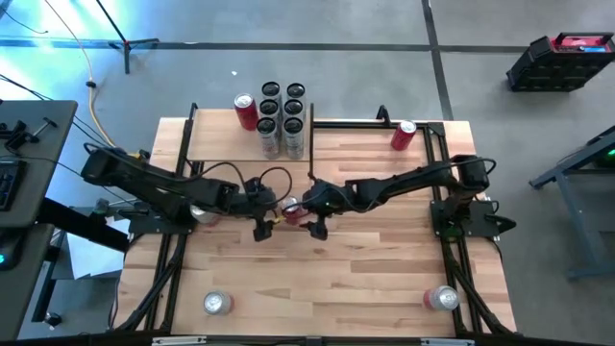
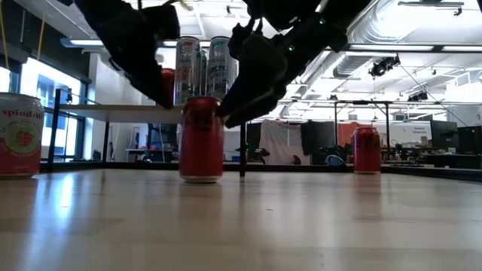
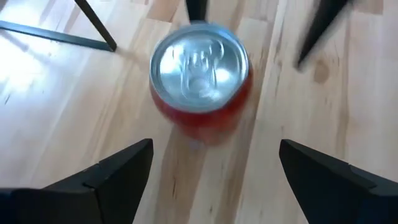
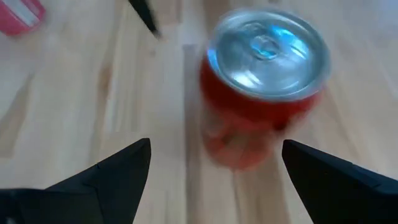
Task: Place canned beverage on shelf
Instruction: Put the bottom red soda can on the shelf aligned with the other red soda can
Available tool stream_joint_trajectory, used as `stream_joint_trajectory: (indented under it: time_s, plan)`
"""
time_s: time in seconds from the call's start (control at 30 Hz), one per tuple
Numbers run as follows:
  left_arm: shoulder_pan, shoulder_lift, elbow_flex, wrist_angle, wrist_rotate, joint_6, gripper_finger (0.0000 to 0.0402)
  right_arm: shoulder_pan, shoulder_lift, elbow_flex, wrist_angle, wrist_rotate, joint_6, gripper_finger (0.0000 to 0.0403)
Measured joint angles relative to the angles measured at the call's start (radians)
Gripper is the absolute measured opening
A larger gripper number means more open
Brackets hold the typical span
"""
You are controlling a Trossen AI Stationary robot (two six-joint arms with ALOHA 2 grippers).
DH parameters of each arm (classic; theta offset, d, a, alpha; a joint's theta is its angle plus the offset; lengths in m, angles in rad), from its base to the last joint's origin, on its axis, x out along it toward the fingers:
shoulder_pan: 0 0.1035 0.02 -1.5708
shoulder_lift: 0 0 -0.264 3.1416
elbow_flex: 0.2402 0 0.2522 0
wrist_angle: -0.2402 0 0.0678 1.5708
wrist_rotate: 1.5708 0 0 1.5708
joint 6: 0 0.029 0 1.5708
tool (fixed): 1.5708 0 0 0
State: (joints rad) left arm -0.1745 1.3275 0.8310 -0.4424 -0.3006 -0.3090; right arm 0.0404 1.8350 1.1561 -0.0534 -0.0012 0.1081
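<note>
The left gripper [image 1: 259, 229] hung over the middle of the table with its fingers [image 3: 118, 171] spread wide, holding nothing; in its wrist view a red can [image 3: 200, 81] stood upright on the wood ahead of the open jaws, clear of both fingertips. The right gripper [image 1: 315, 227] was just to the 3 o'clock side of it, likewise spread and empty, its fingers [image 4: 115, 171] apart with the same red can [image 4: 264, 87] beyond them and untouched. From above, that red can [image 1: 290, 209] sat between the two grippers near the table's centre, and in the low view it stood upright on the tabletop [image 2: 301, 226] under both dark arms. The shelf [image 1: 221, 146] lay at the 12 o'clock edge of the table, toward 11 o'clock from the can, with a cluster of tall silver-and-dark cans [image 1: 282, 117] at its right end and another red can [image 1: 246, 111] beside them. A further red can [image 1: 403, 135] stood toward 1 o'clock, near the table's far right corner. Two more cans stood near the 6 o'clock edge: one at 7 o'clock [image 1: 217, 304] and one at 5 o'clock [image 1: 441, 299]. In the low view a pink-labelled can [image 2: 18, 135] showed at the far left.
</note>
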Motion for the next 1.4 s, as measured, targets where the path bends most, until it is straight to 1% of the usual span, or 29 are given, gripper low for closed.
stream_joint_trajectory:
  time_s: [0.2, 0.5, 0.6, 0.77, 0.9, 1.0, 1.07, 1.17, 1.23, 1.33, 1.4]
  plan:
    - [0.025, 0.055, -0.001, 0.050, 0.002, 0.026, 0.0342, 0.016, 0.027, 0.000, 0.037, -0.007, 0.023, 0.0349]
    - [0.032, 0.142, 0.000, 0.223, 0.001, 0.049, 0.0342, 0.024, 0.028, 0.000, 0.054, -0.003, 0.050, 0.0349]
    - [0.032, 0.163, 0.000, 0.233, 0.010, 0.049, 0.0342, 0.024, 0.028, 0.000, 0.053, -0.003, 0.051, 0.0349]
    - [0.032, 0.170, 0.000, 0.239, 0.029, 0.046, 0.0342, 0.024, 0.028, 0.000, 0.054, -0.003, 0.051, 0.0349]
    - [0.032, 0.170, 0.000, 0.284, 0.029, 0.028, 0.0340, 0.024, 0.028, 0.000, 0.058, -0.002, 0.052, 0.0349]
    - [0.032, 0.170, 0.000, 0.292, 0.029, 0.024, 0.0329, 0.024, 0.028, 0.000, 0.058, -0.002, 0.055, 0.0349]
    - [0.032, 0.170, 0.000, 0.288, 0.030, 0.023, 0.0318, 0.024, 0.025, 0.001, 0.046, 0.003, 0.085, 0.0349]
    - [0.032, 0.159, 0.000, 0.259, 0.033, 0.023, 0.0301, 0.022, 0.023, 0.038, -0.048, 0.008, 0.141, 0.0349]
    - [0.032, 0.146, 0.001, 0.233, 0.038, 0.023, 0.0296, 0.019, 0.023, 0.084, -0.152, 0.008, 0.157, 0.0349]
    - [0.032, 0.098, 0.003, 0.146, 0.050, 0.010, 0.0296, 0.019, 0.023, 0.170, -0.327, 0.010, 0.151, 0.0349]
    - [0.030, 0.040, 0.020, 0.083, 0.068, -0.003, 0.0295, 0.019, 0.023, 0.240, -0.445, 0.019, 0.144, 0.0349]
